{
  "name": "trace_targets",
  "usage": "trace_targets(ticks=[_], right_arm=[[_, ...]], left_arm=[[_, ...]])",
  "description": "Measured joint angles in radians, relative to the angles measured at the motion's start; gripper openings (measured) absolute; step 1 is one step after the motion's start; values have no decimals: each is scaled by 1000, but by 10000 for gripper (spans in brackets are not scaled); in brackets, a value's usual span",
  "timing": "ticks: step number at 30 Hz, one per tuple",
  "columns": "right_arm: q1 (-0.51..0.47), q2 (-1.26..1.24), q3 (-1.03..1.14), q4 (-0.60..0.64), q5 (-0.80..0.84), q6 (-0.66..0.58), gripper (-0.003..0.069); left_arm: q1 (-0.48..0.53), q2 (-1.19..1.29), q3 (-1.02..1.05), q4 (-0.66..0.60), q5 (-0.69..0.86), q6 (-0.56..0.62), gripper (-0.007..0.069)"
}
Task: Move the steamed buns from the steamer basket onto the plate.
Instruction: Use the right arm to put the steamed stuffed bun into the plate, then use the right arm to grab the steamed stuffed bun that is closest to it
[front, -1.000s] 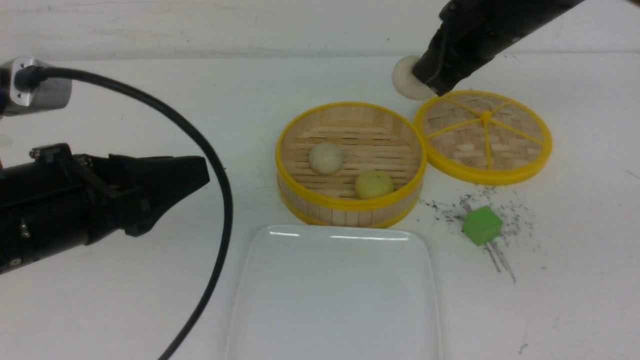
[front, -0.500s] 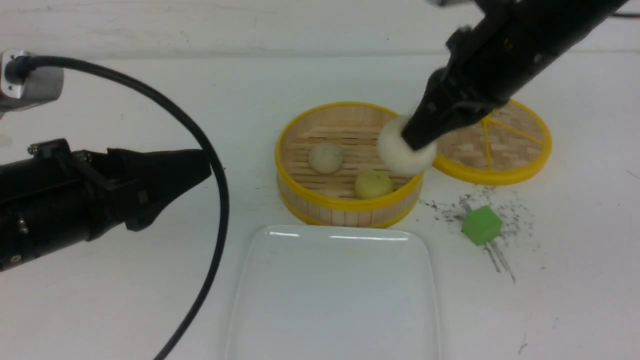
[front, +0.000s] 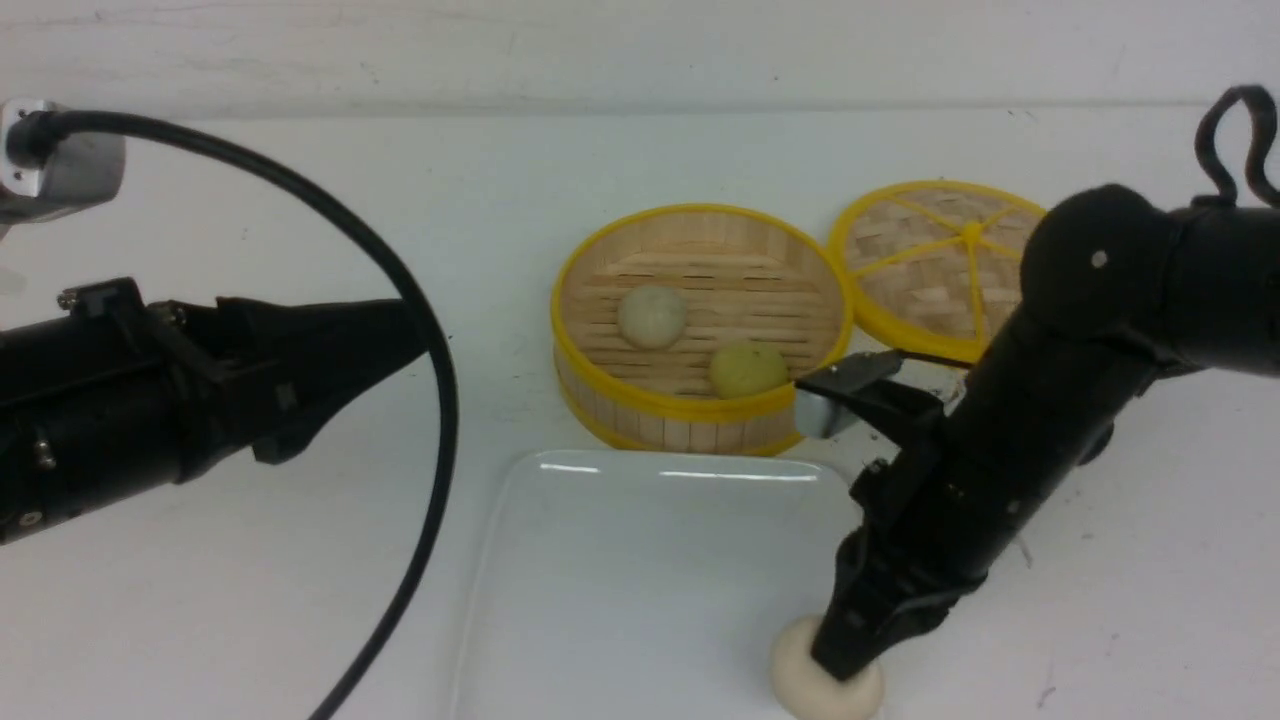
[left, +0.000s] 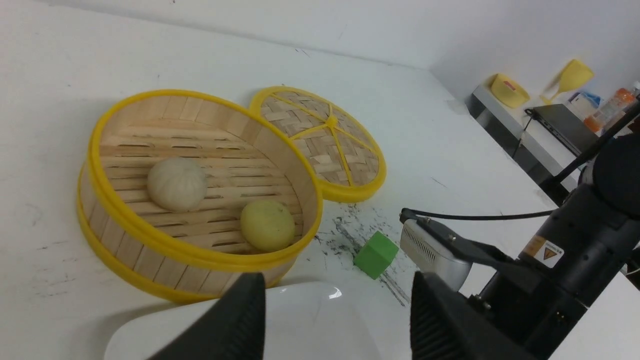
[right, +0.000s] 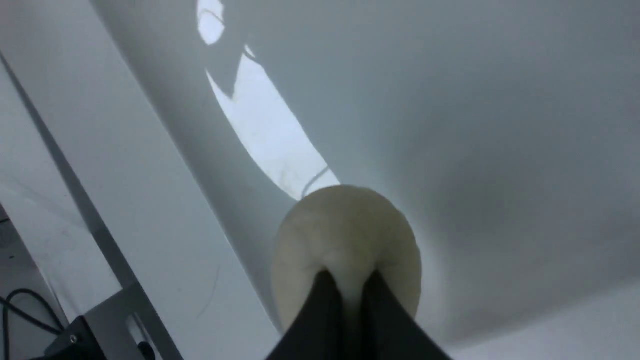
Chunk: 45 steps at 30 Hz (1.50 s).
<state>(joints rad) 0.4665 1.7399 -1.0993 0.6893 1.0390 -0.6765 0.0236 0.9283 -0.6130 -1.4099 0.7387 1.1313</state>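
Observation:
The steamer basket (front: 690, 410) stands behind the white plate (front: 640, 570). In it lie a beige steamed bun (front: 651, 316) and a pale yellow one (front: 748, 368). My right gripper (front: 842, 668) is shut on a third, pale bun (front: 795, 670), pinching it low over the plate's front right corner. In the right wrist view that bun (right: 345, 235) bulges around the gripper (right: 350, 287) above the plate (right: 475, 125); I cannot tell whether it touches. My left gripper (left: 337, 320) hangs open and empty left of the basket (left: 150, 235), above the bare table.
A flat woven lid (front: 930, 280) with yellow spokes lies right of the basket, touching it. A green cube (left: 376, 254) sits on black scuff marks near the plate's far right corner, hidden behind my right arm in the front view. A black cable (front: 440, 400) loops from the left arm.
My right gripper has carried the pale bun from behind the lid, over the basket's right side, down to the plate's front right corner. The left arm has barely moved.

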Motion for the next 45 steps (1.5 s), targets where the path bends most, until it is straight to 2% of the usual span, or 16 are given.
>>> trace_targets(ticks=[4,8,11,15,16,17,21,22,23,25,31,34,35,38,41,45], right_arm=[[0,0,26,65,-37,-108,22],[0,0,32,75,-43,-130,27],[0,0,34,75,-43,-133,67],[0,0,34,61,-45,-133,206],[0,0,34,61,-46,-133,216],[0,0,34,57,-54,-133,310],[0,0,34,54,-71,-133,477],[0,0,34,54,-71,-134,484],[0,0,27,54,-79,-136,530],[0,-1,-5,53,-81,-137,552],[0,-39,-197,20,20,-82,554],[0,-82,-386,-117,90,-40,518],[0,-82,-386,-128,90,-37,515],[0,-96,-540,-317,96,36,454],[0,-96,-606,-403,57,77,400],[0,-85,-621,-439,-42,87,323]], left_arm=[[0,0,0,0,0,0,410],[0,0,0,0,0,1,410],[0,0,0,0,0,1,410],[0,0,0,4,0,1,410],[0,0,0,4,0,1,410],[0,0,0,4,0,1,410],[0,0,0,4,0,1,410],[0,0,0,4,0,1,410],[0,0,0,4,0,0,410],[0,0,0,5,0,0,410],[0,0,0,6,0,0,409],[0,0,0,7,0,0,409],[0,0,0,7,0,0,409],[0,0,0,7,-2,0,409],[0,0,0,7,-2,0,409],[0,0,0,7,-4,0,409]])
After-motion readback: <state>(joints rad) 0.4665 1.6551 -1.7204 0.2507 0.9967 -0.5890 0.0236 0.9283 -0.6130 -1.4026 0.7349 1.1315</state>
